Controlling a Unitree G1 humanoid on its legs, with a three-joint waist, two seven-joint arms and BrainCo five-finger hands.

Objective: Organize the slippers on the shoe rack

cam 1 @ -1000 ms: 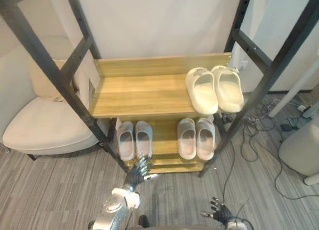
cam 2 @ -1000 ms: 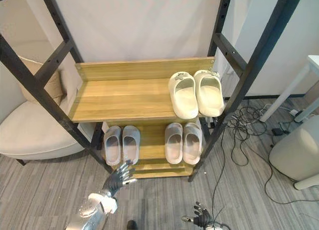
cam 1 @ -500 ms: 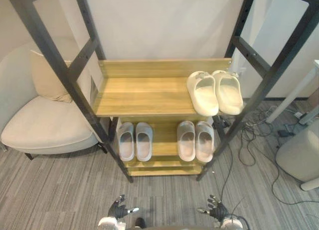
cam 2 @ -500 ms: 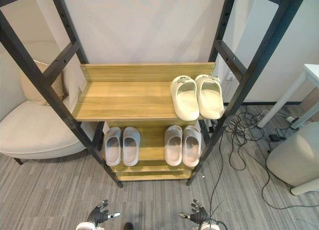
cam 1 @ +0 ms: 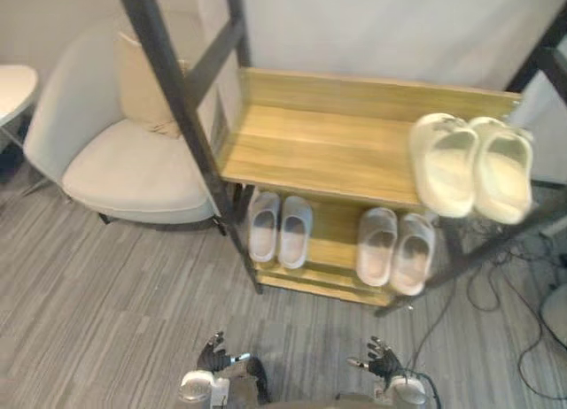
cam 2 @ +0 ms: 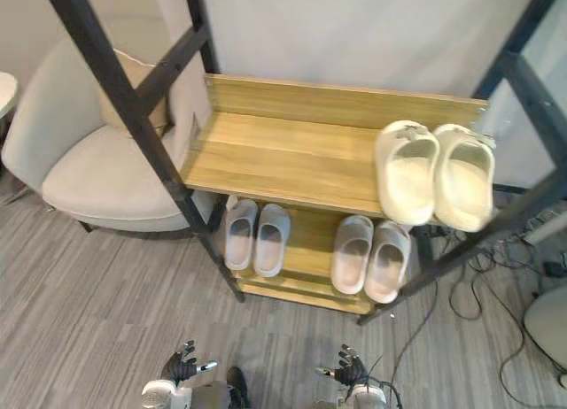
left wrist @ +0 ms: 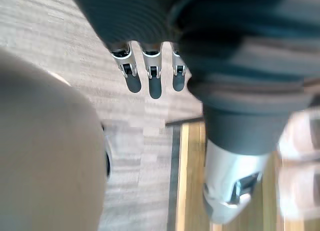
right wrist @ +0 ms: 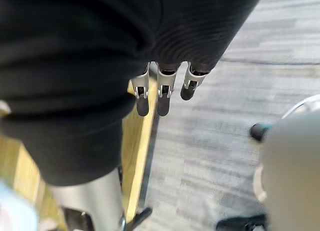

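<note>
Judging by the pairs lined up on the shoe rack [cam 1: 328, 148] — a cream pair [cam 1: 469, 165] at the upper shelf's right end, one grey pair [cam 1: 280, 227] and a second grey pair [cam 1: 396, 250] below — the sorting is taken as nearly done. The left hand [cam 1: 213, 356] and right hand [cam 1: 381, 360] are held low, fingers loosely apart and empty; only a final check seems called for, though the lower shelf's back is hidden under the upper board.

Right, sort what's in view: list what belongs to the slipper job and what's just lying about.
Job:
- rack
- cream slippers, upper shelf
- left grey pair, lower shelf
- right grey pair, lower shelf
- left hand and right hand, both open and empty

Lying about:
- armchair
- cables on the floor
- white table
</note>
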